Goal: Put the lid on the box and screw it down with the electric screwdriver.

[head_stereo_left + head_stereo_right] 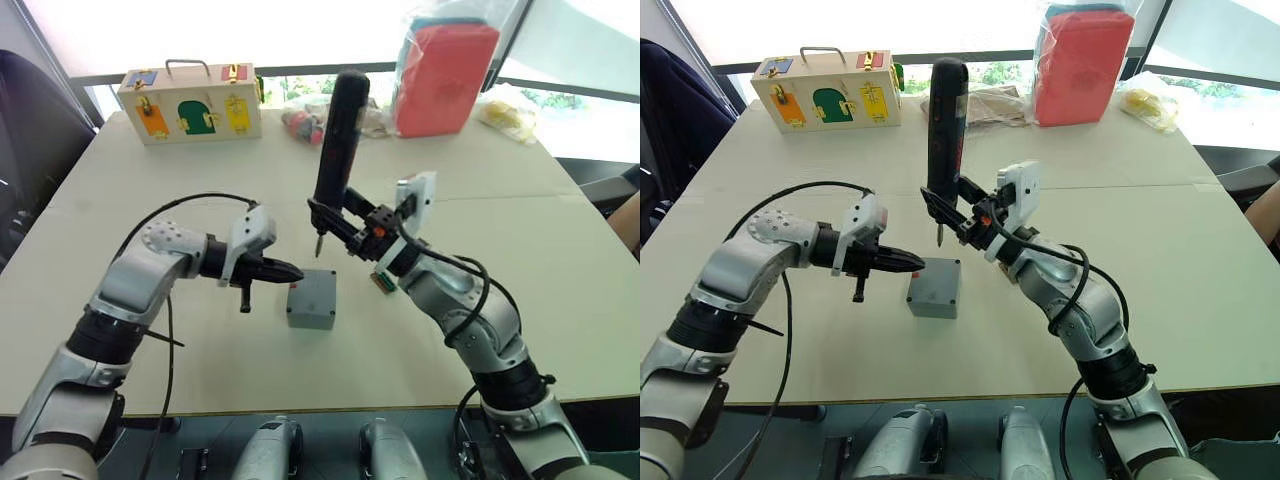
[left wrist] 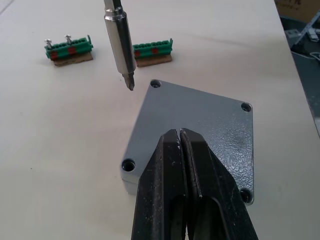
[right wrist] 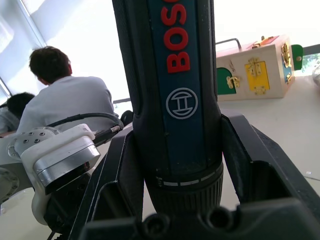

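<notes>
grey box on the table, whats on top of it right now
The lid sits on the box, screws down in its corner holes. The left end effector, shut, rests above it, and the screwdriver bit hovers near one corner. The box's inside is covered.

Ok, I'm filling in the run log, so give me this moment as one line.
lid: on box | left gripper: shut, tips over lid | right gripper: shut on electric screwdriver | bit: above corner hole, not seated

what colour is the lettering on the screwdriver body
Red, on the electric screwdriver; clearest in the right wrist view.
</notes>
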